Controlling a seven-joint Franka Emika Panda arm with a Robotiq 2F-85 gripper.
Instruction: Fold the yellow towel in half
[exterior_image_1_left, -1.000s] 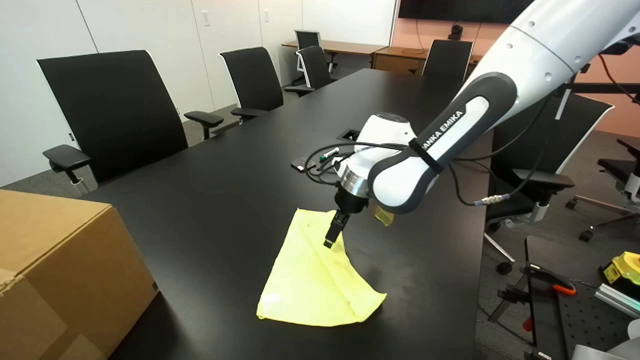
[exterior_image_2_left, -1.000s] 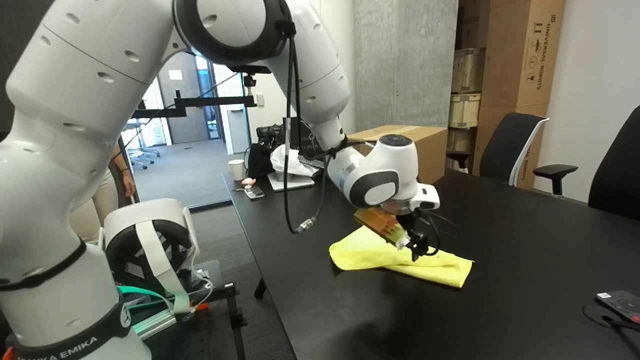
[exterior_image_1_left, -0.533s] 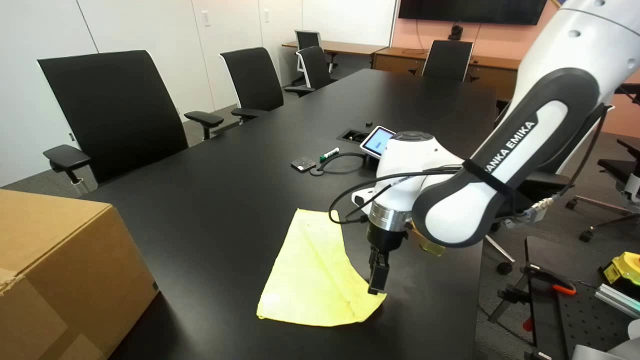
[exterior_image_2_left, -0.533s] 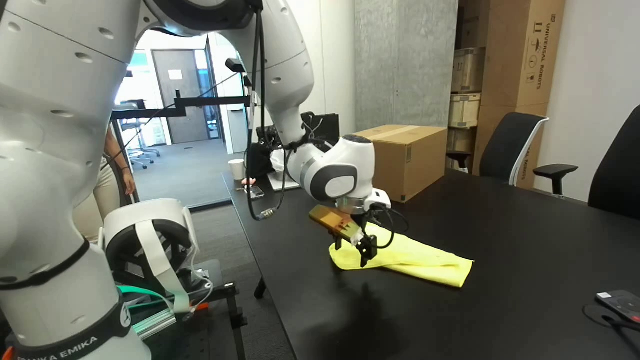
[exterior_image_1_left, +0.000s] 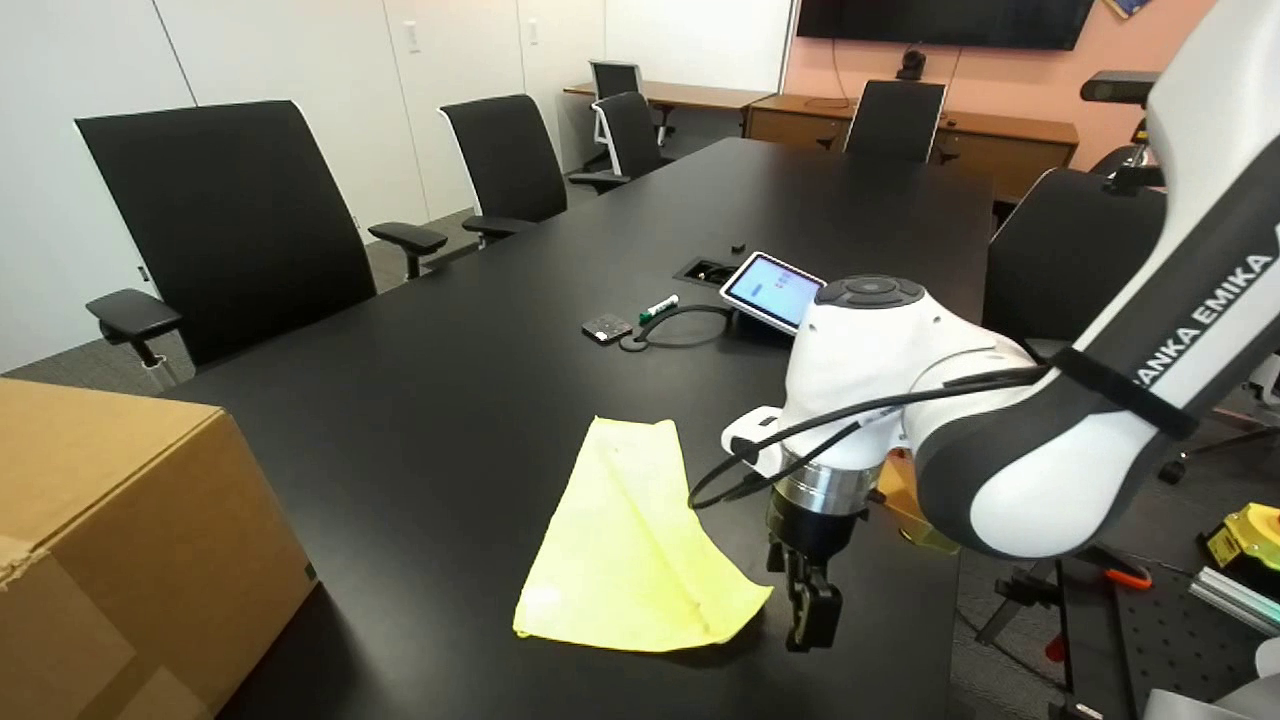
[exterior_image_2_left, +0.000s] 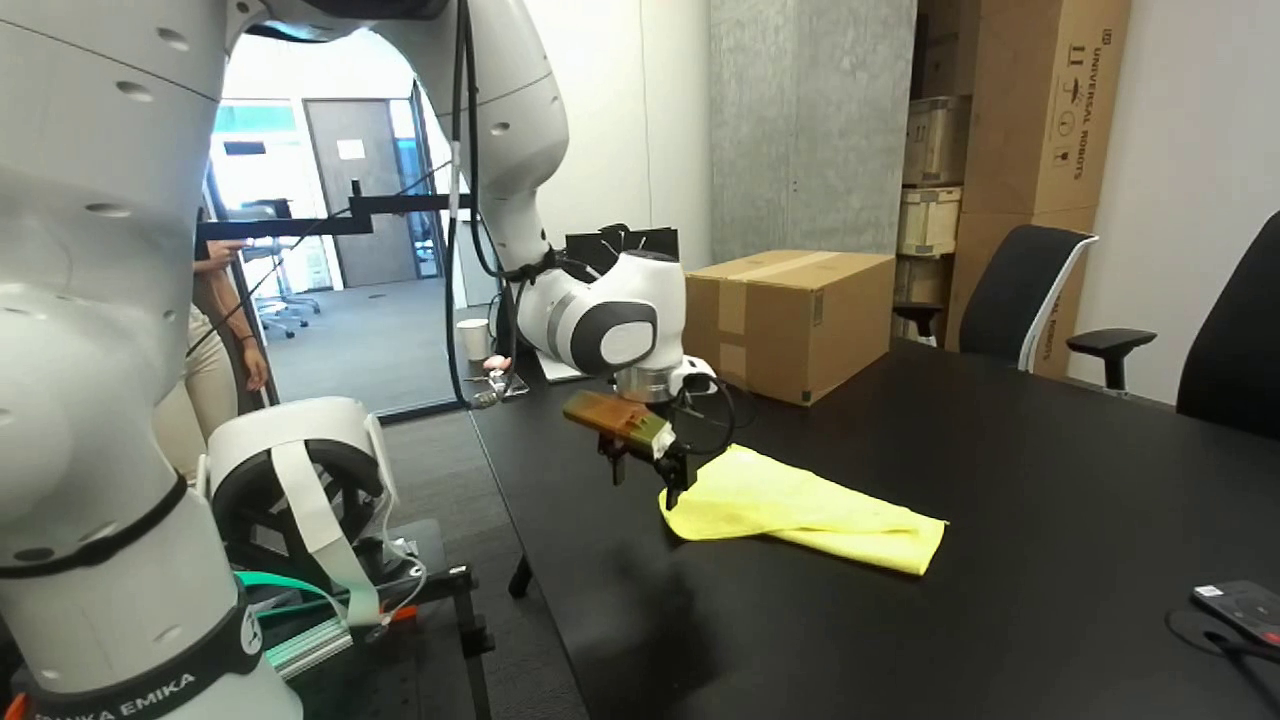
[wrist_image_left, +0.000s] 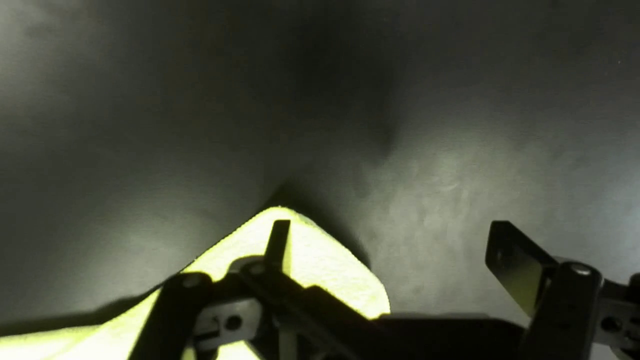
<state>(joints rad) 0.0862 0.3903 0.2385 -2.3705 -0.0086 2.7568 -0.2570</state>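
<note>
One long black surface (exterior_image_1_left: 420, 480) carries the work, probably hard enough to punish any descent that goes too deep. Over it reaches the white arm (exterior_image_1_left: 1040, 500); a wide swing across could bring it against the cardboard box (exterior_image_2_left: 770, 335), which stands on the same surface. In an exterior view the yellow towel (exterior_image_1_left: 610, 570) lies on that surface well apart from the box, a diagonal crease (exterior_image_1_left: 653, 530) running down it and its layers hard to count. Should only one layer be caught, the pull would probably undo whatever fold exists or drag the whole cloth askew. The claw (wrist_image_left: 391, 224) hangs at the towel's edge, its fingers (wrist_image_left: 276, 247) wide apart, holding nothing; how high it hangs I cannot tell. Smallest and most telling is the corner (wrist_image_left: 325, 255) nearest it, seemingly raised a little: in the wrist view one finger stands across it, the other over bare surface. Coming together from there, the claw might shove that lip aside or nip only its margin, since the corner sits to one side rather than midway.
</note>
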